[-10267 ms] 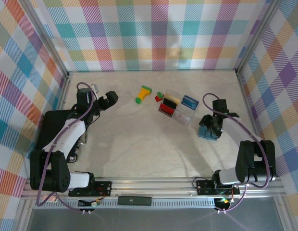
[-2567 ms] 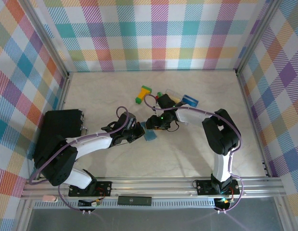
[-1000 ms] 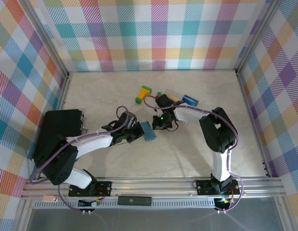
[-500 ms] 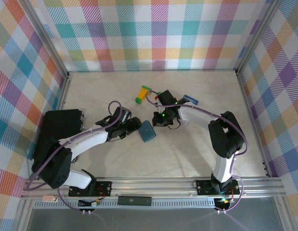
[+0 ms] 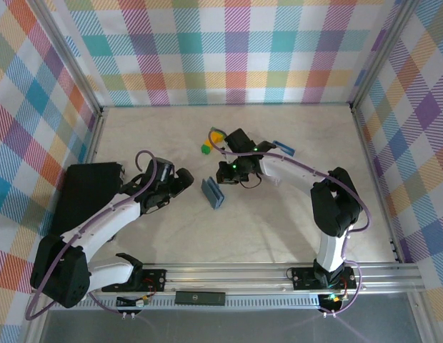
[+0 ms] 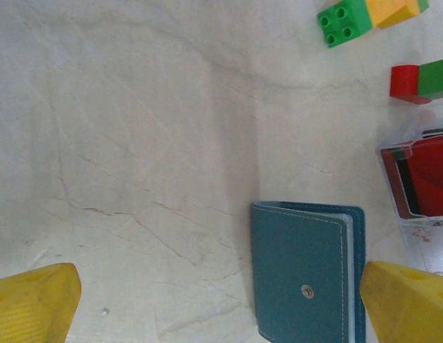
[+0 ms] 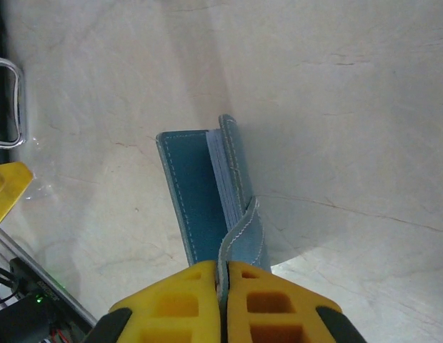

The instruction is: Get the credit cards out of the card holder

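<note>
Left gripper [image 5: 183, 179] has let go of the holder [image 5: 213, 193] and drawn back toward the table's left edge; half a second ago it sat right beside the holder, which then lay flatter. Its jaws now stand wide. In the left wrist view its yellow fingers [image 6: 32, 300] sit at the two bottom corners with bare table [image 6: 136, 143] between them, and the holder [image 6: 304, 282] shows closed side up just inside the right-hand finger, touching neither.

The right gripper [image 5: 224, 174] is pinched narrow on the holder's flap. In the right wrist view, the gripper [image 7: 223, 282] has its yellow pads pressed together on a thin blue strip that curves up from the holder [image 7: 196, 193]. Both covers hang clear of the table, with pale leaves showing between them; whether those are cards cannot be told.

The holder hangs near the middle of the table, a little left of centre, well apart from every edge.

Toward the far edge, a green-and-yellow block [image 6: 364, 14] lies beyond the holder, with a red cube [image 6: 406, 80] and a green cube [image 6: 437, 77] touching each other to its right. Just nearer than those, a clear case [image 6: 393, 171] holds a red card [image 6: 429, 179]. A blue card [image 5: 282, 148] lies beyond the right arm, toward the far right.
</note>
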Robot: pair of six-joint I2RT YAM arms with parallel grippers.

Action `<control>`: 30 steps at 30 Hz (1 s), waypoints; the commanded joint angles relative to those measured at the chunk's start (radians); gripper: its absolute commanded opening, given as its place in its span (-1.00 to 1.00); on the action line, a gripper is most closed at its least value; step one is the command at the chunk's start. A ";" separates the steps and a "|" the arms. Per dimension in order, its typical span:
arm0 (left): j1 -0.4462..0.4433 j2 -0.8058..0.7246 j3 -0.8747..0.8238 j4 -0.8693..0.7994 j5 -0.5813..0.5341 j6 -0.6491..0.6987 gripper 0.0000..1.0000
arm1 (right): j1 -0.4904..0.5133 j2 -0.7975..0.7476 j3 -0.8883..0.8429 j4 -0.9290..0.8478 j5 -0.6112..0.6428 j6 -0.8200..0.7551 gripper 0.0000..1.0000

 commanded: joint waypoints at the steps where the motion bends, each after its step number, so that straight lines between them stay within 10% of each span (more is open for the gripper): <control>1: 0.021 -0.039 -0.018 -0.032 -0.012 0.013 0.99 | 0.019 -0.014 0.032 -0.024 -0.006 0.029 -0.85; 30: -0.043 0.147 0.010 0.162 0.222 0.151 -0.14 | 0.000 -0.002 -0.012 -0.053 0.134 0.057 -0.84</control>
